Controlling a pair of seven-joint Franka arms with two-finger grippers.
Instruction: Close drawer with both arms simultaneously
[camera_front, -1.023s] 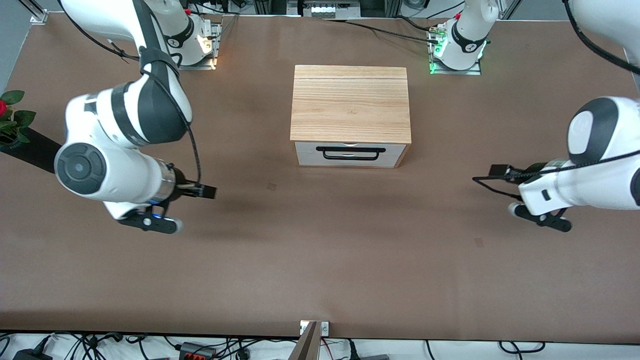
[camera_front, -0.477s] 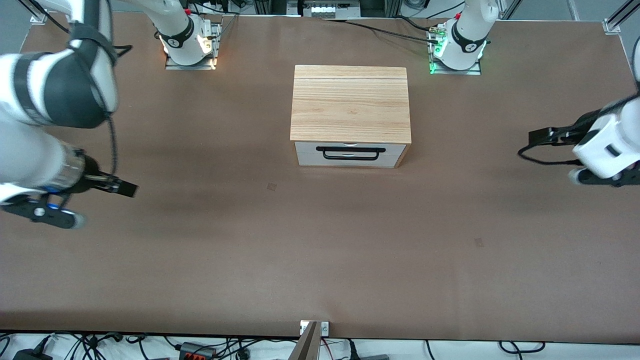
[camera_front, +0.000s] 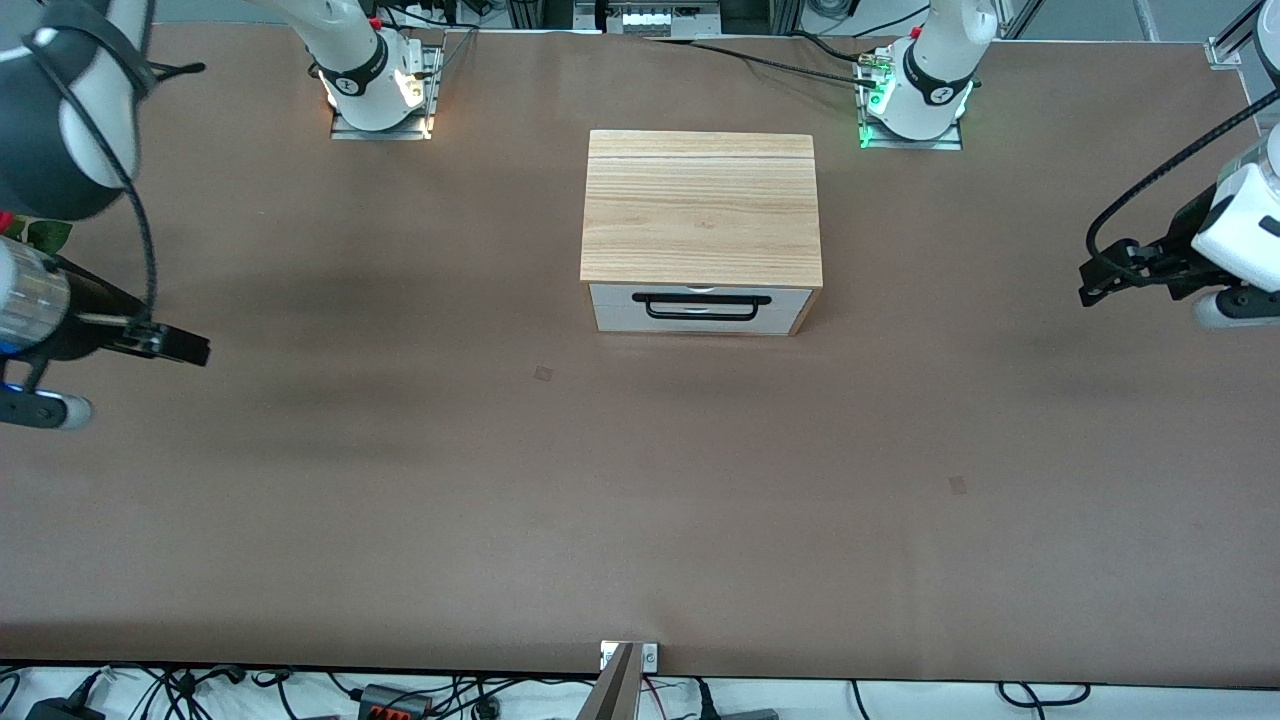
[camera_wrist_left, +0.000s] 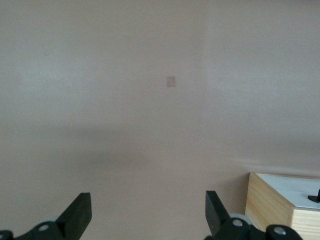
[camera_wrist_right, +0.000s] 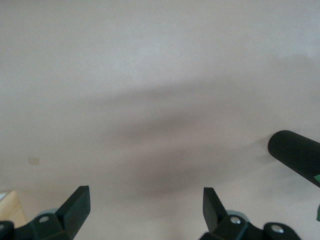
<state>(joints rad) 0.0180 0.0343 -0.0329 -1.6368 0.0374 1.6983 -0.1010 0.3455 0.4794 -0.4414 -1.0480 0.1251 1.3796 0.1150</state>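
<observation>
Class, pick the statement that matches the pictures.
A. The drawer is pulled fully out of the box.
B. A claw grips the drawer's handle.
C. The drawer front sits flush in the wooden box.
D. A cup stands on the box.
C: the drawer front sits flush in the wooden box, both claws far away.

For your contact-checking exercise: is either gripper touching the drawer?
Apart. The front view shows bare table between the drawer and both the left gripper and right gripper.
</observation>
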